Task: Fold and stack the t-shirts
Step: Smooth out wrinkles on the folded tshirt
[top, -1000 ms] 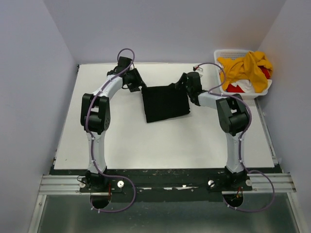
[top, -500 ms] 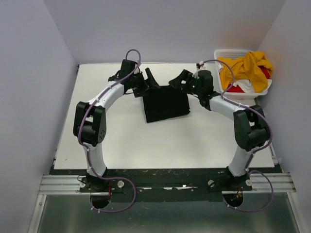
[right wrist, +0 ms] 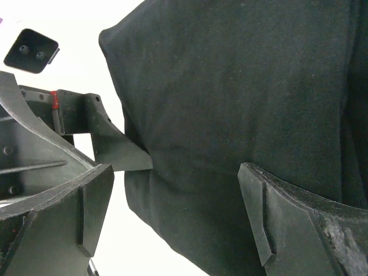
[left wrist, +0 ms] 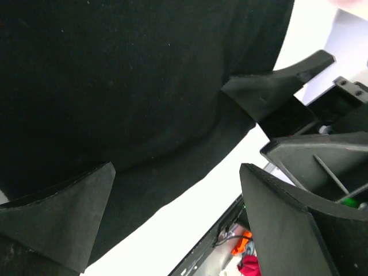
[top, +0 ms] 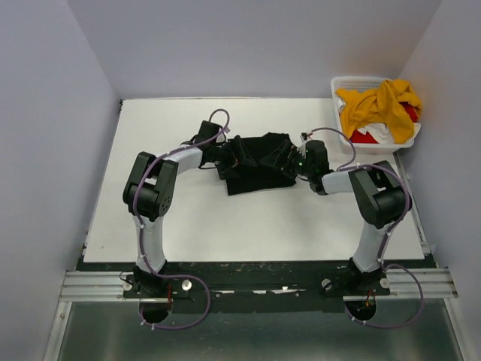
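Black t-shirt lies on table, white basket well apart at right.

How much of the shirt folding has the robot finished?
Nearly one shirt. The large black cloth t-shirt lies folded into a rough rectangle on the white table. The left gripper and right gripper are open just over it, gripping nothing. Left to do: the crumpled mustard-yellow t-shirt, red t-shirt and white t-shirt in the white slatted plastic basket. No stack yet.
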`<state>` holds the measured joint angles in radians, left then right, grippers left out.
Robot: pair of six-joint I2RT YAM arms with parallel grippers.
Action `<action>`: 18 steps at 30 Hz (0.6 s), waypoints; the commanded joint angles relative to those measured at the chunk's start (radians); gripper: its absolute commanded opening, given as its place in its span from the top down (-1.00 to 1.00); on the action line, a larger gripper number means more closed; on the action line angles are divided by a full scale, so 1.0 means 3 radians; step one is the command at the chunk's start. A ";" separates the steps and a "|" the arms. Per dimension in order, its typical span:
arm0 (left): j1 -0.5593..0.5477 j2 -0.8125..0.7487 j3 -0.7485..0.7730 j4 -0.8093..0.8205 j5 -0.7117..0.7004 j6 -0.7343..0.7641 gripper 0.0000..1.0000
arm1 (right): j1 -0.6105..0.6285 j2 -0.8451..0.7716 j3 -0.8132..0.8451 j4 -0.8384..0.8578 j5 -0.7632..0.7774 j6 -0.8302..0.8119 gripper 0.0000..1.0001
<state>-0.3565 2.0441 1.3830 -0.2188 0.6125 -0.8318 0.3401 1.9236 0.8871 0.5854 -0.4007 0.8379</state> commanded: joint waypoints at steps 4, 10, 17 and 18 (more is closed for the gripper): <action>-0.0274 -0.0553 -0.1308 0.0327 -0.0082 -0.0010 -0.97 | 0.0009 -0.0388 -0.1038 -0.0022 -0.0164 0.0071 -1.00; -0.0482 -0.1397 -0.2461 0.0711 -0.0306 -0.0196 -0.97 | 0.0113 -0.1291 -0.1824 -0.0284 0.0020 0.0140 -1.00; -0.0811 -0.2246 -0.2555 0.0482 -0.0501 -0.0121 -0.97 | 0.0311 -0.2707 -0.1841 -0.1381 0.0401 -0.0115 -1.00; -0.0834 -0.2376 -0.2524 0.0352 -0.0619 -0.0112 -0.97 | 0.0313 -0.2925 -0.1798 -0.1561 0.0544 -0.0153 -1.00</action>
<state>-0.5678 1.4654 0.6205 0.0326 0.5797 -0.8974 0.4347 1.2381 0.3241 0.3954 -0.3977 0.8627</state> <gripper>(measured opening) 0.983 0.998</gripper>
